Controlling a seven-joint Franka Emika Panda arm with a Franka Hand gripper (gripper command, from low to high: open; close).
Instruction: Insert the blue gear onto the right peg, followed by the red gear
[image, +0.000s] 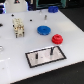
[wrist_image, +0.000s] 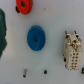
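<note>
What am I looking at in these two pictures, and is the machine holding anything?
A robot arm works over a white table. One picture comes from a camera standing off the arm. The other comes from a camera on the arm's wrist, looking down at the surface. On the table lie a flat blue gear, a smaller red gear, a pale ridged block and a grey base plate with two slim dark pegs standing upright. Only a finger of the claw shows, at the left edge of the wrist picture. Both gears lie loose on the table, so neither is held.
</note>
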